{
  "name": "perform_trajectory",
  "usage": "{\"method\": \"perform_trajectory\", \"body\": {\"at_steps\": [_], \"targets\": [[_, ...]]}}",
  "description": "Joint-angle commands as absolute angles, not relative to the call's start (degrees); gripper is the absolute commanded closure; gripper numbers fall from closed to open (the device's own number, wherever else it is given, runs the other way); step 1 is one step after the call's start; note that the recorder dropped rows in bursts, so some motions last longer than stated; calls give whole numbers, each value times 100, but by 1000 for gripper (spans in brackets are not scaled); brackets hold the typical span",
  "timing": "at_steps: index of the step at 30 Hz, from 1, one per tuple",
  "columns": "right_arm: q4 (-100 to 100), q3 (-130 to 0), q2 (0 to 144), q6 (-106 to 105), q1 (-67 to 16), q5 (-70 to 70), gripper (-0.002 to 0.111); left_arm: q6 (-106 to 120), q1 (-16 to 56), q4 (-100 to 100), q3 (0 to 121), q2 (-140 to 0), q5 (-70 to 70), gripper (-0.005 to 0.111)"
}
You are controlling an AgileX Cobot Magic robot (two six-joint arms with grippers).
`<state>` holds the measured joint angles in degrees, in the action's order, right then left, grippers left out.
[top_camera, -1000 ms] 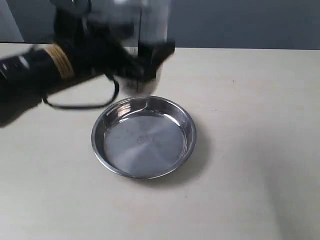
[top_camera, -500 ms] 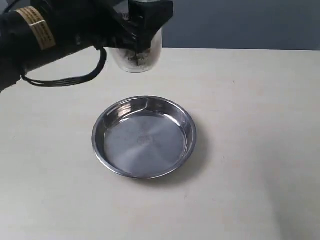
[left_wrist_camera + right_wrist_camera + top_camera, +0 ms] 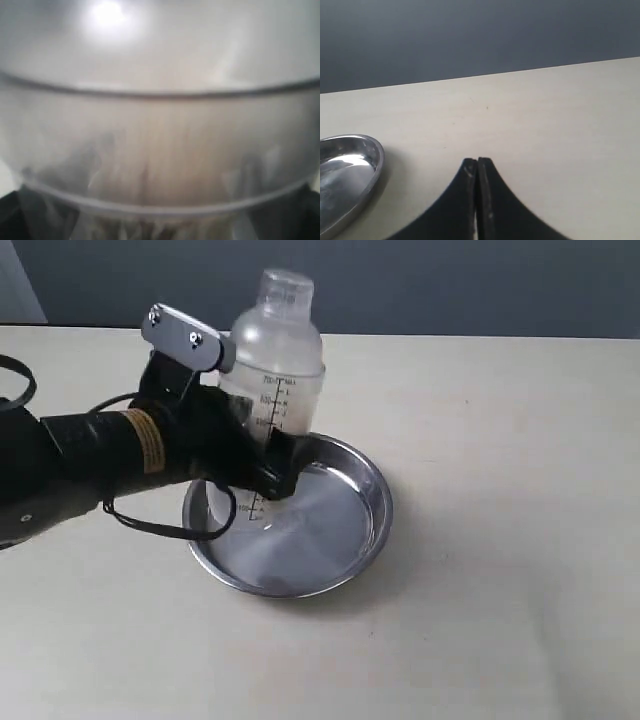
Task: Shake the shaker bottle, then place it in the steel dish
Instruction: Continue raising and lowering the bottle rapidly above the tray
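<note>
Clear frosted plastic shaker bottle [image 3: 275,360] with a domed shoulder and small round cap: upright, held over the round shallow stainless steel dish [image 3: 372,502], toward the dish's left-rear part. We cannot tell whether its base touches the dish floor; the arm hides part of it. In the left wrist view the bottle wall [image 3: 160,125] fills the lens, with pale contents blurred behind it.

Left gripper [image 3: 262,455]: black fingers clamped around the bottle's lower body, one finger showing in front. Right gripper [image 3: 477,170]: tips pressed together, holding nothing, well above the beige table [image 3: 500,540], with the dish edge [image 3: 350,160] off to one side.

Progress, as we judge it: the placing step is in hand. These frames alone cannot show whether the shake is complete. What remains is seating the base if it is not yet down, releasing and pulling the arm clear.

Writing: a dark measuring scale with numerals runs down the bottle, too small for us to read. A yellowish label band [image 3: 147,440] wraps the left arm; its text is illegible.
</note>
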<state>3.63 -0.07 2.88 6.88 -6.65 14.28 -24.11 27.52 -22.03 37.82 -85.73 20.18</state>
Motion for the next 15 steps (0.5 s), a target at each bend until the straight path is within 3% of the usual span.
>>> {"method": "perform_trajectory", "body": {"at_steps": [1,4,6,8,10,12,15], "targets": [[351,0,310,668,-676,1341,109,-2320,2755,-2275,4535,-7644,2970,106],[350,0,310,668,-676,1353,109,-2449,2755,-2216,4096,-8084,1937,106],[350,0,310,668,-676,1344,109,-2449,2743,-2041,3680,-8484,2634,106],[350,0,310,668,-676,1344,109,-2424,2754,-2308,4085,-7929,3406,106],[350,0,310,668,-676,1344,109,-2212,2754,-2128,4374,-7640,2787,106],[350,0,310,668,-676,1344,109,-2233,2754,-2119,3809,-8228,2446,106],[350,0,310,668,-676,1344,109,-2233,2754,-1940,3479,-8543,3307,106]]}}
